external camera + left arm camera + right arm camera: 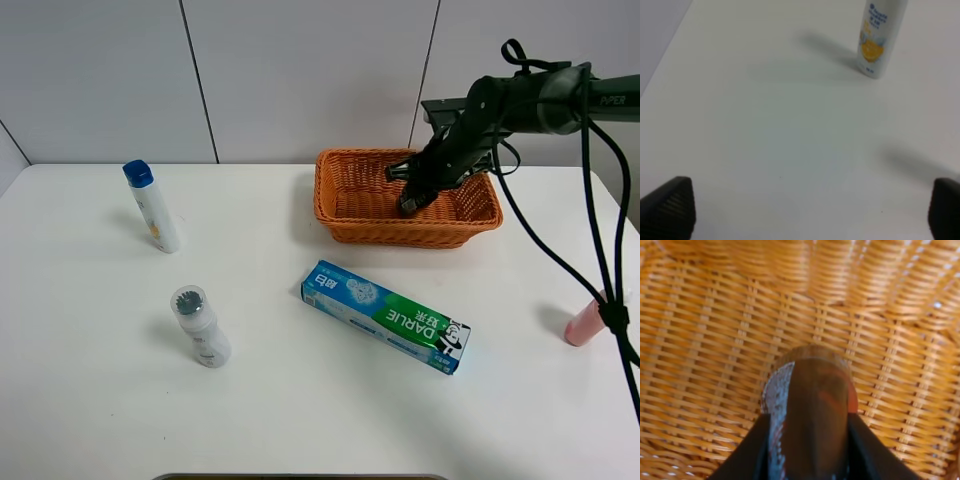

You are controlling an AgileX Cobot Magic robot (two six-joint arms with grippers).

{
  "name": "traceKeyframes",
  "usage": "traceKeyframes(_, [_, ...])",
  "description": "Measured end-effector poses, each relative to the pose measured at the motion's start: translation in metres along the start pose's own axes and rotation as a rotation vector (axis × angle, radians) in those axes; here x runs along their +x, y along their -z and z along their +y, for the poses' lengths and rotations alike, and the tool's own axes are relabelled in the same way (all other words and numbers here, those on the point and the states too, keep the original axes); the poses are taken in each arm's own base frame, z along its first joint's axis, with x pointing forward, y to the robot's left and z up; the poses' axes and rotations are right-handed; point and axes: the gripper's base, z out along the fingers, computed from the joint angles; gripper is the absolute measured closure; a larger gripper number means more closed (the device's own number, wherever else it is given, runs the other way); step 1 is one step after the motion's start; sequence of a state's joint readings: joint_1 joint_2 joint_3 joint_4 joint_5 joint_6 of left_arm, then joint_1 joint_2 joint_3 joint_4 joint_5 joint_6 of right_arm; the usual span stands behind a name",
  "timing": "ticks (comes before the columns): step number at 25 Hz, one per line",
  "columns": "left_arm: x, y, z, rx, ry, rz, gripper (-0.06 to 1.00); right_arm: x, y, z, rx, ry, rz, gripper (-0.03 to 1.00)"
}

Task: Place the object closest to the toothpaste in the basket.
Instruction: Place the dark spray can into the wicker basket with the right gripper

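The toothpaste box (385, 315), blue and green, lies flat on the white table in front of the orange wicker basket (340, 205). My right gripper (410, 200) reaches down into the basket and is shut on a dark brown bottle-like object (812, 400) with a pale label. That object hangs just over the woven basket floor (705, 340); I cannot tell whether it touches. The dark fingers (752, 452) clamp it from both sides. My left gripper (805, 210) is open and empty over bare table, near the white bottle with an orange label (877, 40).
A white bottle with a blue cap (152, 205) stands at the back left. A second white bottle (200, 325) stands at the front left. A pink object (583, 323) lies at the table's right edge, beside the hanging cables (605, 250).
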State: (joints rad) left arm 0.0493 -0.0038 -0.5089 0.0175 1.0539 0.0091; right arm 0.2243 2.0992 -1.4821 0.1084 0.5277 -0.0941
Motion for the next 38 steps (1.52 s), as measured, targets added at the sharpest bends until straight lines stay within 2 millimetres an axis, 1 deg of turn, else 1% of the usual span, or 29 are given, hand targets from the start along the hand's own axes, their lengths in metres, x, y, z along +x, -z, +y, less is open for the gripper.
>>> traceKeyframes(2, [0.0,0.0,0.0,0.0,0.0,0.0,0.0,0.0007,-0.0026,-0.0002,0.0,-0.001,0.0,0.64])
traceKeyframes(26, [0.0,0.0,0.0,0.0,0.0,0.0,0.0,0.0,-0.0029,0.0001,-0.003,-0.008,-0.007,0.64])
traceKeyframes(28, [0.0,0.0,0.0,0.0,0.0,0.0,0.0,-0.0002,-0.0029,0.0001,-0.002,-0.008,-0.01,0.58])
traceKeyframes(35, [0.0,0.0,0.0,0.0,0.0,0.0,0.0,-0.0056,-0.0027,-0.0005,0.003,-0.008,-0.069,0.19])
traceKeyframes(38, [0.0,0.0,0.0,0.0,0.0,0.0,0.0,-0.0054,-0.003,-0.0005,0.003,-0.009,-0.069,0.1])
